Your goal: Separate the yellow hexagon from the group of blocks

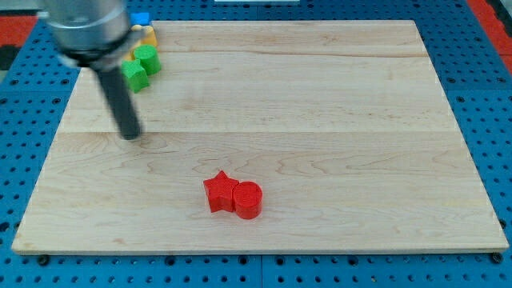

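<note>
Tip: lower end of the dark rod, resting on the worktop just below the green star, toward the view's bottom, apart from every block.
Claw: none fitted; rod only, nothing to open or close, nothing held.
Green star: nearest block to the tip, at the lower edge of the cluster in the worktop's top-left corner.
Green block: touching the green star on its upper right; rounded outline, exact shape hard to read.
Yellow hexagon: just above the green block, toward the view's top; only a sliver of yellow visible, hexagonal outline not confirmable.
Blue block: above the yellow hexagon, at the worktop's far edge; shape unclear.
Red star and red cylinder: touching pair, well apart from the green star, toward the view's bottom and right; no part in this step.
Step in hand, as judged: approach to the cluster, hexagon not yet separated.
Doing it well: skirt the green pair, enter between yellow and blue, then push the hexagon toward the view's right onto open wood; avoid driving upward through the greens, likely to pack the group against the edge.
Hidden: arm housing covers the cluster's left side; further blocks there cannot be ruled out.
</note>
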You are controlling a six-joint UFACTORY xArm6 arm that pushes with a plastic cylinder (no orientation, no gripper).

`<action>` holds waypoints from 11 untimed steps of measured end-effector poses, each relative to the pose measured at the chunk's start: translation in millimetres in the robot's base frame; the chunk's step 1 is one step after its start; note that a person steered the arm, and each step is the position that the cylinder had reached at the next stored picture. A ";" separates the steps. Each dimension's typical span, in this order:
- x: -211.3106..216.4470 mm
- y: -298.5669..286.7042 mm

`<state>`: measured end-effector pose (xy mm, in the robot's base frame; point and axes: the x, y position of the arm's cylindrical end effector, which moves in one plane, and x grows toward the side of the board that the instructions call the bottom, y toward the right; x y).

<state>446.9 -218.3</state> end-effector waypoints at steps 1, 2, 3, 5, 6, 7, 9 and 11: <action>-45.9 -40.9; -80.4 -49.2; -94.9 -47.0; -140.0 -39.0; -149.1 -43.4; -166.3 -17.7; -189.6 28.2; -197.7 38.2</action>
